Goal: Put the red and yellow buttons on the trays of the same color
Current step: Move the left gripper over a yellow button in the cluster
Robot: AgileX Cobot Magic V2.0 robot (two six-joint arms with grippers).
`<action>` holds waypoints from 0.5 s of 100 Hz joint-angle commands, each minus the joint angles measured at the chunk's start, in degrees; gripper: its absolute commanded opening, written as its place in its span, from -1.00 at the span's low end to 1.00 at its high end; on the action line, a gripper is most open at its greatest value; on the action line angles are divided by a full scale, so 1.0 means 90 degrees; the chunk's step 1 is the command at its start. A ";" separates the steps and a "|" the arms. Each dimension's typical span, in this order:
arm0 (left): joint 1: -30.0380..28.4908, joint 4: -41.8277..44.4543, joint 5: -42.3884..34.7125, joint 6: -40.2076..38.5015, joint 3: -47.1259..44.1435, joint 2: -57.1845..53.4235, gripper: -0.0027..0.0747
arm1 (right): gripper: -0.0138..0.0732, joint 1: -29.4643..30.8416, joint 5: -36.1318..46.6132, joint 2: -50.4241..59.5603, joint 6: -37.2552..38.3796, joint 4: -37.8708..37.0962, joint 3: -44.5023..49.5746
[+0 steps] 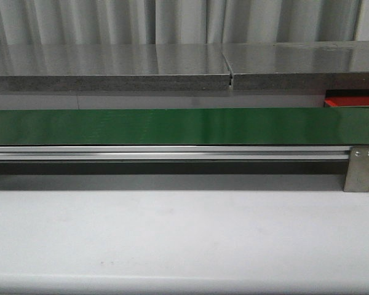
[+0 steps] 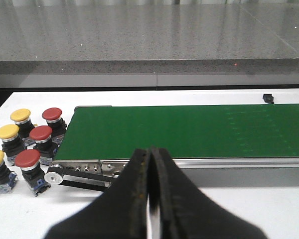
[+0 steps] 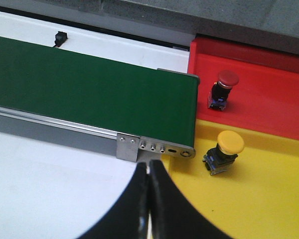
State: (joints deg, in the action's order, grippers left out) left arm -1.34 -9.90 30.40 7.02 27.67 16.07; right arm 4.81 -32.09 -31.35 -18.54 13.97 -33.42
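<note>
- Nearest to us in the left wrist view is the left gripper [image 2: 150,164], its dark fingers pressed together on nothing; only their tips show, the rest cut off by the frame edge.
- The right gripper [image 3: 148,172] is likewise pressed together and empty, poised just short of the belt's end bracket.
- Beyond them runs the green belt [image 1: 172,126], bare along what we see of it.
- Off the belt's left end, on the white tabletop [image 2: 249,204], we count three red buttons [image 2: 40,133] and three yellow buttons [image 2: 8,132] clustered together (the lowest yellow one is partly cropped).
- Past the belt's right end, one red button [image 3: 223,87] stands on the red tray [image 3: 269,94], and one yellow button [image 3: 224,149] sits on the yellow tray [image 3: 259,199].
- Both trays run out of frame; from the front only a red sliver shows behind the belt.
</note>
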 commanded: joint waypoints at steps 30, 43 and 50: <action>0.0042 -0.0094 -0.0493 -0.0017 0.0152 0.0057 -0.88 | -0.95 -0.0019 0.0479 0.0003 -0.0045 -0.0019 -0.0177; 0.0042 -0.0094 -0.0449 -0.0017 0.0152 0.0057 -0.36 | -0.95 -0.0019 0.0479 0.0003 -0.0045 -0.0019 -0.0177; 0.0042 -0.0094 -0.0416 -0.0017 0.0152 0.0057 0.07 | -0.95 -0.0019 0.0479 0.0003 -0.0045 -0.0019 -0.0177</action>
State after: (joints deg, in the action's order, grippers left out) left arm -1.34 -9.90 30.51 7.02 27.67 16.07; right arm 4.81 -32.09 -31.35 -18.54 13.97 -33.42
